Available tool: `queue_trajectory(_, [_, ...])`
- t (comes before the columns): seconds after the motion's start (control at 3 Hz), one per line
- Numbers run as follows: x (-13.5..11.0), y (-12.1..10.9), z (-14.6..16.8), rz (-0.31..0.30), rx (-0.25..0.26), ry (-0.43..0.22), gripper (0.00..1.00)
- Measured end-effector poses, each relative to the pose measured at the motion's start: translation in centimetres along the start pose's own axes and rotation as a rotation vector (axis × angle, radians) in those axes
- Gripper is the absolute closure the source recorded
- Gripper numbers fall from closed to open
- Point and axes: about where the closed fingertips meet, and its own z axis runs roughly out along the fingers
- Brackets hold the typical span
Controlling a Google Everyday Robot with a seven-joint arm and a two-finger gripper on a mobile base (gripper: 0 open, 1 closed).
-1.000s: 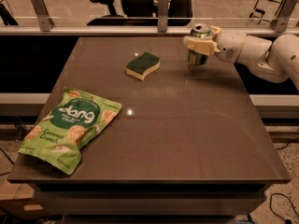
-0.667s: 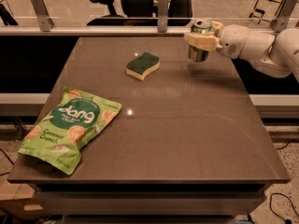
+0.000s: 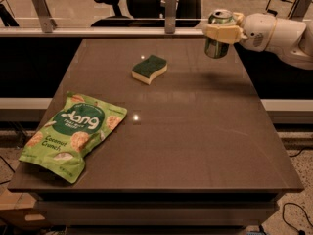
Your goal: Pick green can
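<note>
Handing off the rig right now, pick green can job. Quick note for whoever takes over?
Gripper: shut on the green can, above the far right corner of the table.
Green can: upright in the grip, appears clear of the tabletop.
Sponge and snack bag: lying on the table, well away from the gripper.
Done: grasp and lift.
Left: probably only to hold steady and check the grip.

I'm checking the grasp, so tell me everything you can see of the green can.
The green can is a small, dark green metal drink can with a silver top rim. It is roughly upright near the far right corner of the table, and its base appears to hang well clear of the surface. The cream gripper is closed around its upper half from the right. Nothing else touches it.
</note>
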Motion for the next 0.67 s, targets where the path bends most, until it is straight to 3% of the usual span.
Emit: queue_trajectory(0.67, [-2.9,0.9,-0.9,0.011,-0.044,0.018,1.00])
